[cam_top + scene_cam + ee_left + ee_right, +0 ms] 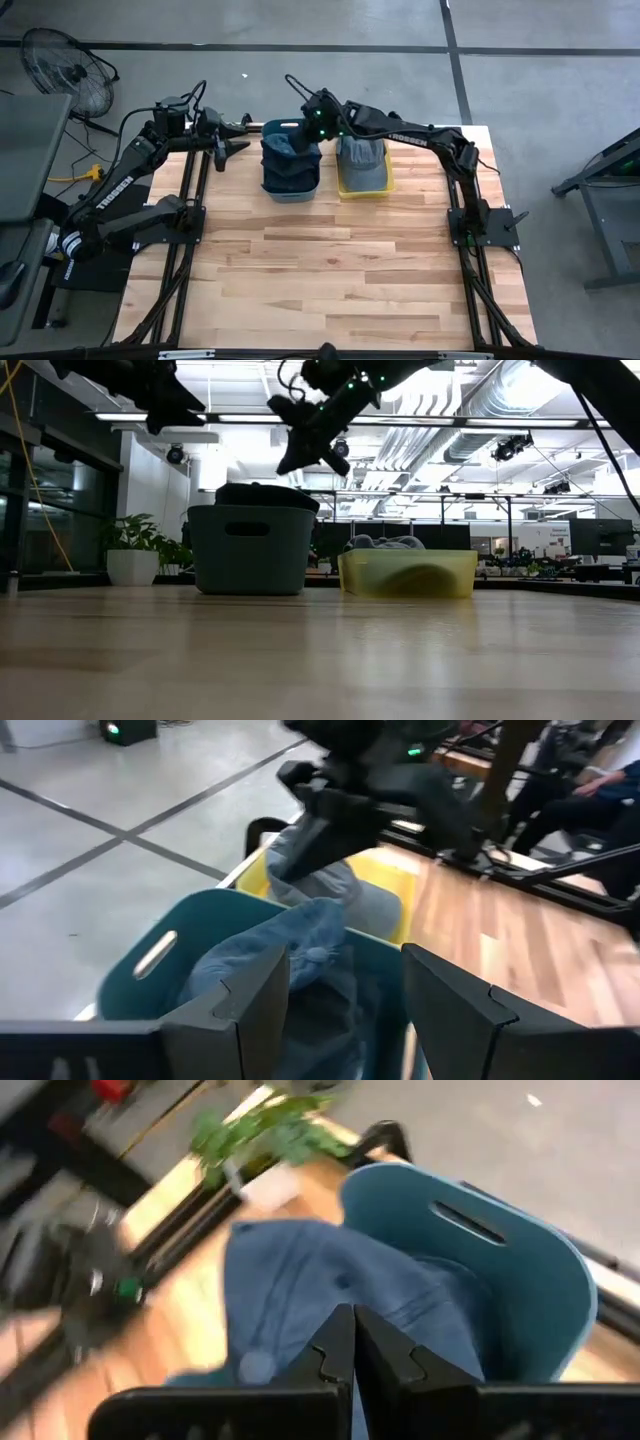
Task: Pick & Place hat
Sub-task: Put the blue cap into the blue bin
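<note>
Wood table [330, 270] is sitting on grey floor; your right gripper [312, 130], fingers pressed together and empty, is hovering above hat [288, 160] in bin [290, 192].

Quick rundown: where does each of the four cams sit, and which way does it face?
High: above the table, facing straight down; both arms show, left gripper beside the blue bin, right gripper over it.
Low: at tabletop height, facing level across to the blue bin and yellow bin; arms enter from above.
Left wrist: past its own open fingers at both bins and the right arm.
Right wrist: past its shut fingers onto the blue hat.
All four show the blue bin.
</note>
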